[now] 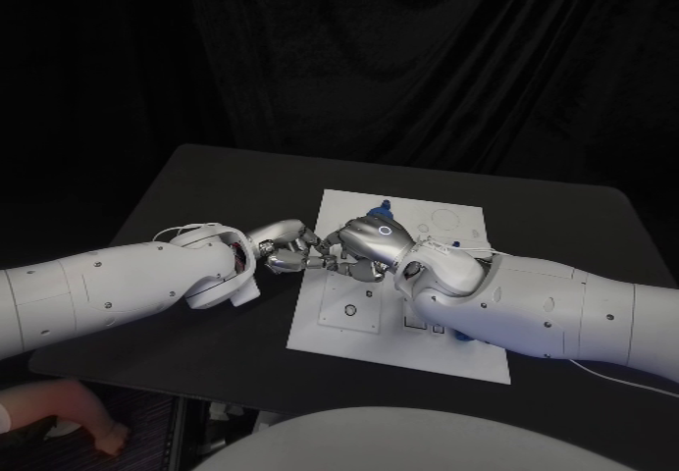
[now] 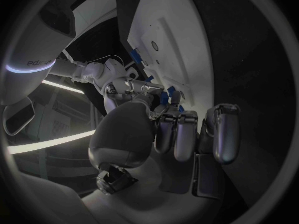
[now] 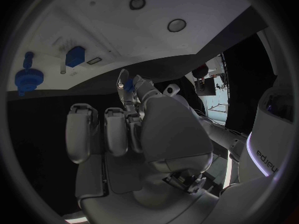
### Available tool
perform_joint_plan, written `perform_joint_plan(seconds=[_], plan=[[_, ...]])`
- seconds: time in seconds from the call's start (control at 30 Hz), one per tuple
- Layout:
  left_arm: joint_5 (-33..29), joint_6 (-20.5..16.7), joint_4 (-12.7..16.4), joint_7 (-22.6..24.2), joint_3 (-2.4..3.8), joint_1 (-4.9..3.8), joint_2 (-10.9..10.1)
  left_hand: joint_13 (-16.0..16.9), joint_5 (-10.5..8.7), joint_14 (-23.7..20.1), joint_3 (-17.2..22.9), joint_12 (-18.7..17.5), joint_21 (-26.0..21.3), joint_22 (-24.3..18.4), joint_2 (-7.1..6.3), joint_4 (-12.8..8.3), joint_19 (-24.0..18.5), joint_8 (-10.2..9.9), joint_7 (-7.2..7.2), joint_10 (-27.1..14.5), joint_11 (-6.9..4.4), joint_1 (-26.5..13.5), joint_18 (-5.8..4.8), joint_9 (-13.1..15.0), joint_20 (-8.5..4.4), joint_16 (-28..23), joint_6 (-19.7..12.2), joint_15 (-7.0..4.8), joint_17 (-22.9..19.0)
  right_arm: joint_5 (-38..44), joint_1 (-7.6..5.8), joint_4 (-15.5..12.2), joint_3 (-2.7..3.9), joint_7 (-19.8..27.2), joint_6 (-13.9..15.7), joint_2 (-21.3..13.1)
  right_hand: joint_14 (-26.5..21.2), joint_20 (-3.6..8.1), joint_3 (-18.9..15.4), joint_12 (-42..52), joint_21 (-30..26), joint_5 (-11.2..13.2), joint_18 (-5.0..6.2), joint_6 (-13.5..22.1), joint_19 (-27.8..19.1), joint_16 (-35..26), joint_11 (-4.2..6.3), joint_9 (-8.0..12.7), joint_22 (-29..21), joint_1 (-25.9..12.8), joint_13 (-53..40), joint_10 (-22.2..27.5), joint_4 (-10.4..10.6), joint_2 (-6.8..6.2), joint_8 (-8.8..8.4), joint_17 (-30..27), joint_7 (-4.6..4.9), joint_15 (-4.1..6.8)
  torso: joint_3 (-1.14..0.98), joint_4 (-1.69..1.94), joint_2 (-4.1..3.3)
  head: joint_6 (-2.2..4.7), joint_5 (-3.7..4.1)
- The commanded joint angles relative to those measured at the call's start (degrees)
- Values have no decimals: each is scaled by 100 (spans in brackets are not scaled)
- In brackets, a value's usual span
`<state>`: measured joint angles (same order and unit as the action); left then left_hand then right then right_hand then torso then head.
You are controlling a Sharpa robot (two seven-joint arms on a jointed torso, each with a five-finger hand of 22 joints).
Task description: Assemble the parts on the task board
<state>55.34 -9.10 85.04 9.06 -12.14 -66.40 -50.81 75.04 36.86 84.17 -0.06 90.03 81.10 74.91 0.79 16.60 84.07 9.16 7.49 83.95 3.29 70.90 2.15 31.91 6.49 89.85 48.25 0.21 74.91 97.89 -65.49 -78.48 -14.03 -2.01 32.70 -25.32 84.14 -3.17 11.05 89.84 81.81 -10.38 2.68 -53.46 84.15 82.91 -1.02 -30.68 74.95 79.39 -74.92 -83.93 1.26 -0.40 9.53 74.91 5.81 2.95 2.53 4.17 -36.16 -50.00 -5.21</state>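
The white task board (image 1: 371,329) lies in the middle of the black tabletop (image 1: 198,186), and both silver hands meet over its near-left edge. In the head view the left hand (image 1: 285,245) reaches in from the left and the right hand (image 1: 362,250) from the right, their fingers touching or interlaced so closely that the fingertips cannot be told apart there. In the right wrist view the right hand (image 3: 134,124) has most of its fingers curled down side by side, while a small blue part (image 3: 127,84) sits pinched at the tips of its raised fingers, just off the board's edge. In the left wrist view the left hand (image 2: 181,129) has its fingers bent in together and pointing at the other hand; blue shows right at their tips, but whether the left hand grips that piece or merely touches it cannot be told. On the board's far side a blue round knob-like part (image 3: 29,77) and a blue block-shaped part (image 3: 75,56) stand near each other, and the knob also shows as a blue tip (image 1: 382,208) behind the right hand in the head view. Two dark round holes (image 3: 176,25) sit in the board's surface. Part of a word, reading "arpa", is printed on the robot's white body (image 2: 37,62) beside a glowing ring
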Motion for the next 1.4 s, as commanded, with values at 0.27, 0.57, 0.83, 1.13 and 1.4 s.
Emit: perform_joint_plan(seconds=[0.27, 0.57, 0.83, 1.13, 1.4], plan=[[-1, 133, -1, 53, -4, 5, -2, 1496, 405, 583, 63, -3, 25, 1217, -38, -8, 84, 158, -76, 605, -87, 142, 9, 115, -72, 15, 218, -82, 1509, 15, 7, -13, 10, -10, -24, -9, 415, 21, 4, 16, 21, -38, -74, 22, 263, 25, 44, -5, 1251, 66, -1508, -607, -29, -1, 5, 632, -30, 37, 1, 1, -2, 0, 2], [-1, 167, -5, 35, -4, 6, -3, 1496, 956, 583, 177, -3, 70, 1232, -106, 3, 114, 881, -274, 605, -270, 306, -3, 1045, -228, 15, 300, -245, 1509, 15, 7, -26, 10, 11, 8, -11, 415, 21, 4, 16, 21, -38, -74, 22, 263, 25, 44, -5, 1251, 66, -1508, -607, -29, -1, 5, 632, -30, 37, 0, 0, -1, 0, 2], [-1, 185, -21, 51, -5, 7, -1, 1496, 1586, 583, 404, -3, 80, 1236, -210, -25, 121, 1291, -386, 605, -370, 441, -6, 1705, -310, 15, 290, -332, 1509, 15, 8, -29, 10, 20, 23, -13, 415, 22, 6, 16, 24, -44, -75, 21, 264, 24, 45, -13, 1252, 72, -1508, -607, -32, 0, 4, 630, -31, 37, 0, 0, 0, 0, -2], [-1, 79, -35, 196, -5, 10, 23, 1496, 1817, 583, 607, -3, 67, 1232, -238, -51, 111, 1307, -383, 605, -381, 569, -4, 1887, -334, 15, 203, -349, 1509, 15, 9, -32, 10, 28, 6, -4, 415, 24, 3, 16, 24, -54, -74, 43, 263, 26, 51, -28, 1252, 77, -1508, -607, -37, -8, -10, 631, -25, 41, 0, 3, 2, 0, -12], [-2, -44, -40, 352, -5, 12, 29, 1496, 1647, 583, 807, -3, 89, 1239, -256, -119, 119, 1313, -415, 605, -402, 741, -10, 1969, -343, 15, 382, -360, 1509, 15, 10, -25, 10, 1, -58, 2, 411, 31, -6, 16, 17, -62, -72, 146, 259, 14, 62, -52, 1249, 65, -1508, -607, -29, -20, -77, 611, -10, 51, 0, 0, 1, 0, -22]])
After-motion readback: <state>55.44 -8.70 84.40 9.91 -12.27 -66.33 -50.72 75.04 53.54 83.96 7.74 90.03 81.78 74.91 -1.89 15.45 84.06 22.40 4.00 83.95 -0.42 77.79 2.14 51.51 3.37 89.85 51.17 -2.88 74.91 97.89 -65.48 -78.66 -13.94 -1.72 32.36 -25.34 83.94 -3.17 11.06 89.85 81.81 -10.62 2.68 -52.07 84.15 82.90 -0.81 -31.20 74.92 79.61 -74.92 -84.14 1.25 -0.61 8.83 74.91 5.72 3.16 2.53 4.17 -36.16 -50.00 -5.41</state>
